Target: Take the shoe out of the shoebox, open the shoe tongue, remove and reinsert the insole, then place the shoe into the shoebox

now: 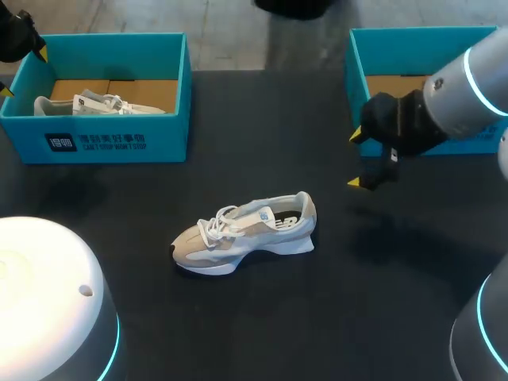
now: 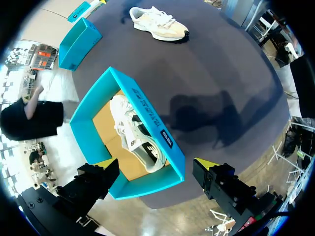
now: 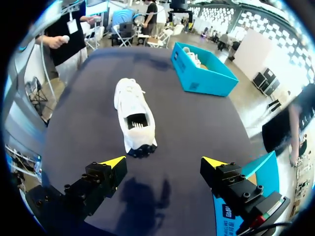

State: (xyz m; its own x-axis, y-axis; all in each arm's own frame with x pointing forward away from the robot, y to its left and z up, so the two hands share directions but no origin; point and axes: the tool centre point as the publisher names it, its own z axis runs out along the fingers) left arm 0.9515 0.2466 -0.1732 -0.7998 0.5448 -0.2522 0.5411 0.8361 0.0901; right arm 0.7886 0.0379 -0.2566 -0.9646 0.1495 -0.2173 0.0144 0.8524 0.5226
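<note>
- The dark counter (image 1: 333, 317) carried two blue boxes at its far side, the left shoebox (image 1: 111, 131) and the right shoebox (image 1: 413, 51).
- The shoe (image 1: 246, 232) stood on its sole near the middle of the counter, outside both boxes.
- The right end effector (image 1: 355, 159) hung above the counter just in front of the right shoebox, fingers spread and holding nothing. The shoe lay ahead of it, heel toward it, well apart.
- The left end effector (image 2: 153, 163) was spread over the left shoebox, where a second shoe (image 2: 135, 132) lay.
</note>
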